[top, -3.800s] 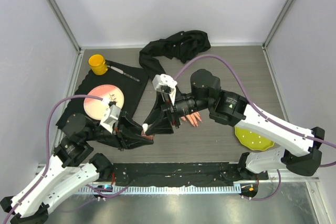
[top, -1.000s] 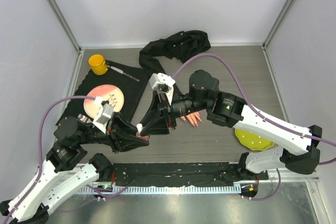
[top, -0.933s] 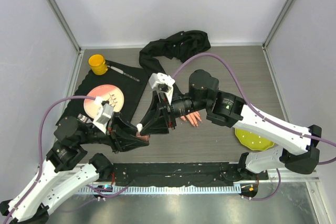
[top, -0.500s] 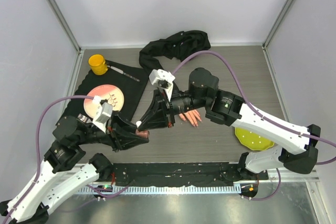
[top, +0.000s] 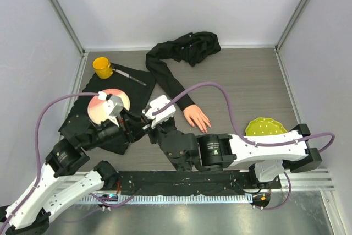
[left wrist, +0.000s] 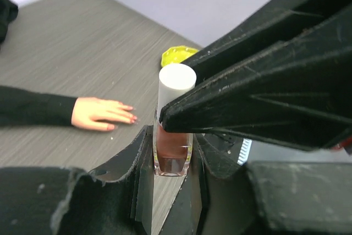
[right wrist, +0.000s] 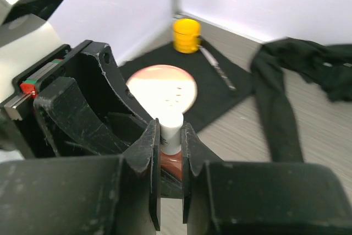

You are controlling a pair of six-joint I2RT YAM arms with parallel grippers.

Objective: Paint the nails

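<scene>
The nails [top: 205, 127], tiny pinkish-red tips on the five fingers of the pale mannequin hand [top: 195, 116], are lying near the middle of the bare table [top: 247, 81]. The fingers are spreading flat toward the near edge and the black sleeve [top: 165, 78] is trailing off toward the far wall; whether the colour is fresh polish cannot be told. To their left, near but not touching, the left pincer [left wrist: 171, 160] is clamping the glass body of the polish bottle [left wrist: 172, 149] upright, while the right pincer [right wrist: 170, 136] is gripping its white cap [right wrist: 171, 125] between closed jaws. The step in hand is apparently uncapping. The left grip should be held rigid while the right is twisting about the cap's axis, then lifting straight, so the brush clears the neck without dripping.
</scene>
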